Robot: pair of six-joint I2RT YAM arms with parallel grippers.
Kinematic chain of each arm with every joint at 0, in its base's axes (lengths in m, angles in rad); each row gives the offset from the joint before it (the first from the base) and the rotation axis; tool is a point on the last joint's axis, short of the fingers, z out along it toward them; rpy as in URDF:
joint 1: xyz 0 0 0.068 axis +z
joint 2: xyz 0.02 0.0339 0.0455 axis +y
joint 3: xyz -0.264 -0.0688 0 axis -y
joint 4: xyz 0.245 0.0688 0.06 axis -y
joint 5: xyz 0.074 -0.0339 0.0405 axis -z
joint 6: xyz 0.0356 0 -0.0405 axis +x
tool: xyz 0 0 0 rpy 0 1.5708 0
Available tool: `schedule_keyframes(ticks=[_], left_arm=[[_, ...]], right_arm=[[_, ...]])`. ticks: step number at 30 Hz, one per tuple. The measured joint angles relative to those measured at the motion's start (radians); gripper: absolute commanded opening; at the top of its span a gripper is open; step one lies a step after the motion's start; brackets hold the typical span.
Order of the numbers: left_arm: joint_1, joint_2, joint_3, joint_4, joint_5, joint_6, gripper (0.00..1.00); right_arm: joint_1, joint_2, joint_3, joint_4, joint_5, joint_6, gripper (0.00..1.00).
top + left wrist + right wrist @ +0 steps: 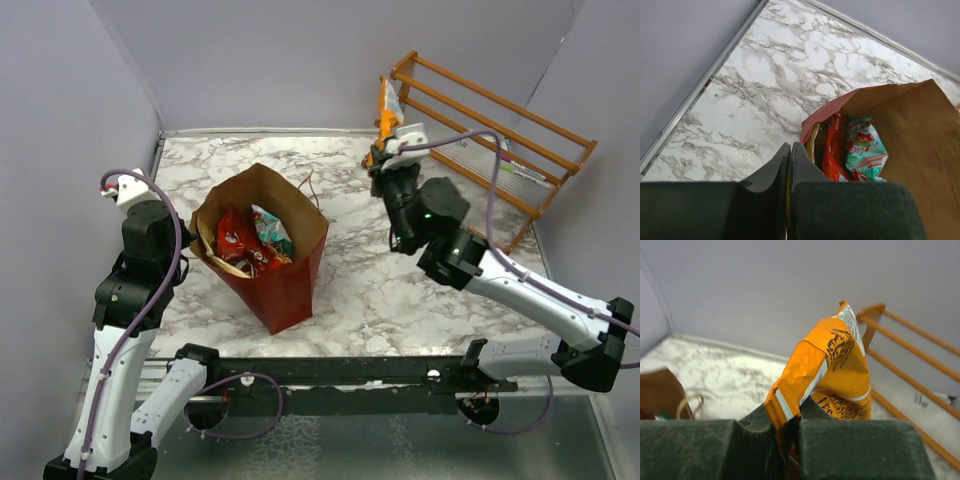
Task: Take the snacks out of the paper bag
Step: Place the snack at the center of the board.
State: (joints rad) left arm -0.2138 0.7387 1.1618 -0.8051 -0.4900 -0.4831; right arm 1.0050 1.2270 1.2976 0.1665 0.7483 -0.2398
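Observation:
The paper bag (290,285), dark red outside and brown inside, stands open at the left middle of the table. A red pack (232,240) and a teal pack (270,235) lie inside it. My left gripper (197,232) is at the bag's left rim. In the left wrist view the left gripper (790,146) is shut with a thin tan strip of the rim between its jaws, beside the red pack (832,152) and teal pack (866,147). My right gripper (384,152) is shut on the orange Kettle chip bag (386,115) and holds it up by the rack. The right wrist view shows the right gripper (790,412) and the chip bag (840,365).
A wooden slatted rack (500,120) leans at the back right, just behind the chip bag (910,340). Grey walls close the table at the left and back. The bag's string handle (308,185) hangs over its far rim.

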Motion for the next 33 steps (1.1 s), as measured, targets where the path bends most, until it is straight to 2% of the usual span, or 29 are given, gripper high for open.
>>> schedule_keyframes(ticks=[3, 6, 13, 18, 21, 22, 26, 27, 28, 29, 33], left_arm=[[0.0, -0.01, -0.014, 0.021, 0.009, -0.002, 0.0], [0.0, -0.017, -0.031, 0.04, 0.016, -0.005, 0.0], [0.0, -0.021, -0.031, 0.047, 0.029, -0.005, 0.0], [0.0, -0.037, -0.031, 0.036, 0.03, -0.005, 0.0], [0.0, -0.04, -0.031, 0.029, 0.03, -0.005, 0.0], [0.0, -0.041, -0.031, 0.029, 0.03, -0.005, 0.0], [0.0, -0.04, -0.031, 0.031, 0.03, -0.004, 0.0], [0.0, -0.04, -0.031, 0.031, 0.03, -0.004, 0.0], [0.0, -0.04, -0.031, 0.031, 0.03, -0.003, 0.0], [0.0, -0.04, -0.031, 0.031, 0.03, -0.003, 0.0], [0.0, -0.039, -0.034, 0.036, 0.029, 0.0, 0.0]], right_arm=[[-0.027, 0.038, -0.096, -0.021, -0.007, 0.053, 0.01], [-0.096, 0.119, -0.137, -0.068, -0.094, 0.166, 0.01], [-0.334, 0.303, -0.099, -0.139, -0.426, 0.46, 0.01], [-0.408, 0.307, -0.135, -0.057, -0.542, 0.658, 0.01], [-0.469, 0.275, -0.262, 0.018, -0.574, 0.821, 0.03], [-0.486, 0.265, -0.311, 0.026, -0.576, 0.863, 0.07], [-0.544, 0.204, -0.542, 0.041, -0.557, 1.016, 0.35], [-0.548, 0.191, -0.584, 0.028, -0.547, 1.033, 0.38], [-0.548, 0.182, -0.61, 0.008, -0.54, 1.043, 0.43], [-0.548, 0.169, -0.634, -0.011, -0.528, 1.049, 0.52], [-0.549, 0.083, -0.652, -0.094, -0.48, 1.012, 0.74]])
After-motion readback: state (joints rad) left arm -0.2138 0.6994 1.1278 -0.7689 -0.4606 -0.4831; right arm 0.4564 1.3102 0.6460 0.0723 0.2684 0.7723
